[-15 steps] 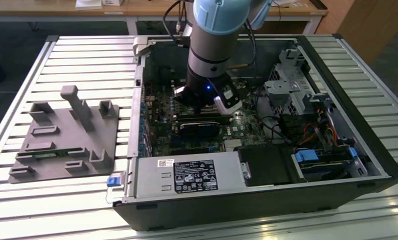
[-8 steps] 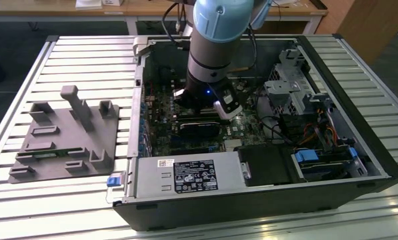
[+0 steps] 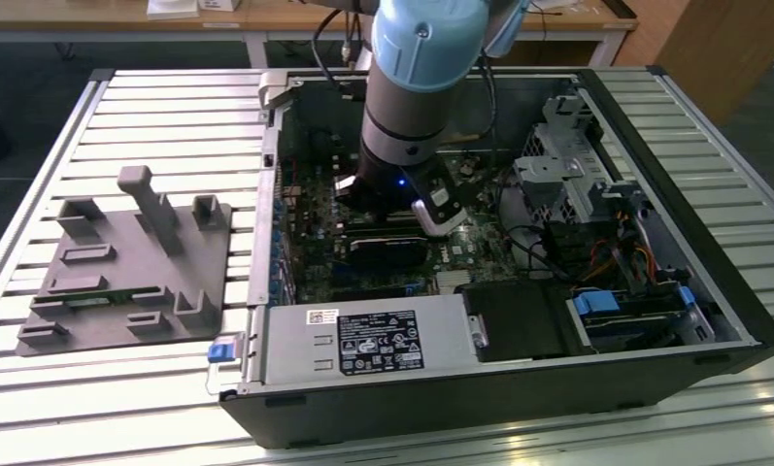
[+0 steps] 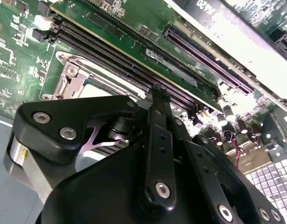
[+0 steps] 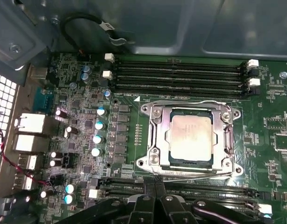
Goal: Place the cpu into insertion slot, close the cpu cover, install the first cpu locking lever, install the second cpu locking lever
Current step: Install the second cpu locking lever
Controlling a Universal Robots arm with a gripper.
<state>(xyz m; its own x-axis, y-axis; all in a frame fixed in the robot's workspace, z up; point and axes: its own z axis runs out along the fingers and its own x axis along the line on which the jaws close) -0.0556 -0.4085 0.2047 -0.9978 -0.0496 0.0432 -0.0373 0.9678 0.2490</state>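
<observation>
We see the arm [image 3: 413, 87] reaching down into the open case [image 3: 517, 388], which lies on a slatted table [image 3: 166, 107]. A grey fixture [image 3: 127, 262] sits on the table toward the exterior view's left, right beside the case.

In the first wrist view the cpu [image 5: 191, 135] lies flat in the slot [image 5: 168, 159]. The cover [image 5: 158, 122] is down around it, its window framing the silvery top. A wire lever [image 5: 190, 173] runs along the cover's edge nearest the gripper; another lever [image 5: 185, 102] runs along the opposite edge, beside the memory slots [image 5: 181, 74].

The gripper [image 5: 155, 183] hangs just beside the socket, above the board [image 5: 269, 140]. Its fingers [image 4: 158, 100] appear pressed together, holding nothing.
</observation>
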